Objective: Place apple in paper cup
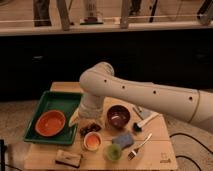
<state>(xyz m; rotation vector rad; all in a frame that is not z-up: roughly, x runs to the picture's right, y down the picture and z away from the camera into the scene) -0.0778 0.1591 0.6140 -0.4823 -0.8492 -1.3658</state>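
One apple [92, 142] already sits in the paper cup [93, 147] at the bench [160, 150] front. Gripper [90, 128] hangs high above the table — whether the jaws are apart, I cannot tell. Likely firm, smooth, rolls easily — grip across its widest part.

The white arm [145, 92] bends down from the right, its hand [90, 128] high over the table.

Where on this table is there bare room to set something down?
Bare wood shows right of the fork, at the table's front-right corner, and behind the green tray. It is crowded mid-table: gripper high up behind the paper cup holding the apple, maroon bowl beside.
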